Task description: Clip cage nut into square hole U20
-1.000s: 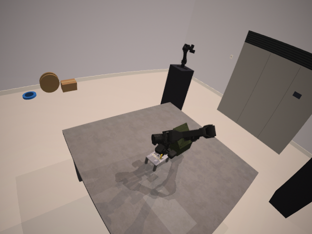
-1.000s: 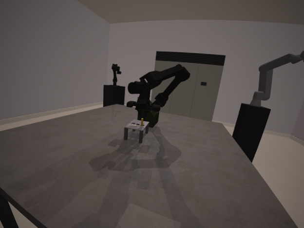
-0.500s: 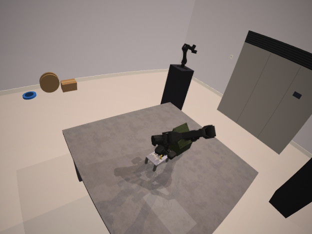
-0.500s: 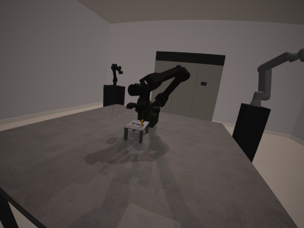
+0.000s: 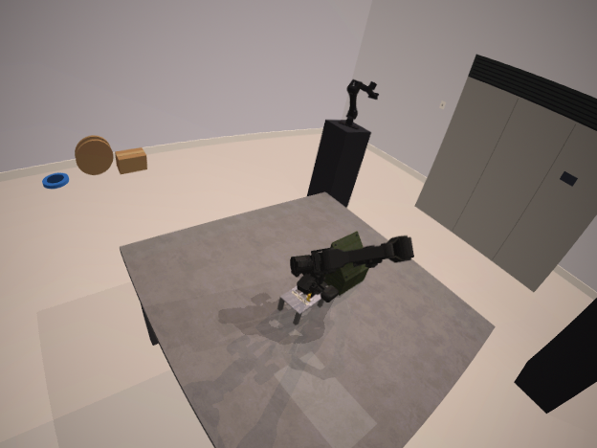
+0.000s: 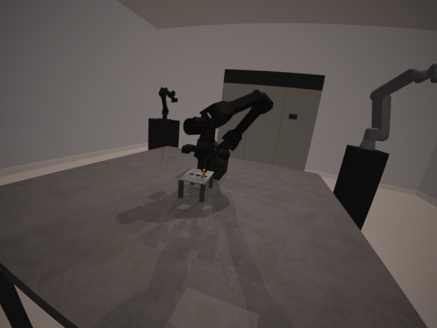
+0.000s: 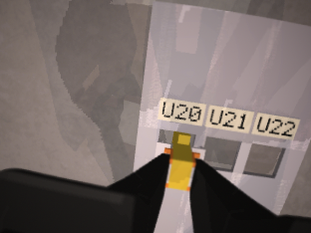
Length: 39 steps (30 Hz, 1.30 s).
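My gripper [image 5: 309,295] [image 6: 204,169] [image 7: 179,163] points down, its fingers pinching the yellow cage nut [image 5: 309,297] [image 6: 203,173] [image 7: 180,166] at the U20 hole [image 7: 163,136] of the rail plate [image 5: 299,301] [image 6: 192,178] [image 7: 186,75]. Seating: cannot tell. The plate stands on legs, inward from the worktop [image 5: 202,270] [image 6: 106,247] edge nearest the grey cabinet [image 5: 497,173] [image 6: 268,120]. U21 [image 7: 221,153] and U22 [image 7: 264,159] are unfilled.

Cage nut [image 5: 309,297] [image 6: 203,173] [image 7: 180,166]: yellow, orange-edged, pinched between fingers at hole U20 [image 7: 166,136]. Rail plate [image 5: 301,301] [image 6: 195,179] [image 7: 181,75]: pale, flat, raised on legs above desk [image 5: 216,270] [image 6: 106,186] [image 7: 30,100].

Dim exterior view, overlapping soft shadows.
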{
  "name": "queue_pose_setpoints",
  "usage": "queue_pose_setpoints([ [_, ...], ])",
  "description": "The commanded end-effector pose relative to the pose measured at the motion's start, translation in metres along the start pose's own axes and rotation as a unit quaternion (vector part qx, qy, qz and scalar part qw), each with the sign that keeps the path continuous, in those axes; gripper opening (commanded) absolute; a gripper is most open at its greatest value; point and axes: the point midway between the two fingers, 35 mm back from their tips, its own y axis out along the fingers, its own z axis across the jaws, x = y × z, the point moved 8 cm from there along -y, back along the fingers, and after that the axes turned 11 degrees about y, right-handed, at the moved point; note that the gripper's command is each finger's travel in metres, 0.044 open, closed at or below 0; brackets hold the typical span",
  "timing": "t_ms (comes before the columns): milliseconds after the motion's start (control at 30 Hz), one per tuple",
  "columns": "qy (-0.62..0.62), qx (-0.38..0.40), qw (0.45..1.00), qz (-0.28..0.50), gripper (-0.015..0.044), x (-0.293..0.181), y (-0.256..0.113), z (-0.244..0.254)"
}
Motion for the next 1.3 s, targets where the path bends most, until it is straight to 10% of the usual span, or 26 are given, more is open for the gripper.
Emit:
queue_pose_setpoints([
  [0,0.001,-0.003,1.000,-0.002,0.0036,-0.0002,-0.0001,0.0009],
  [1267,0.002,-0.041,0.999,-0.009,0.0036,-0.0019,0.0022,0.0102],
])
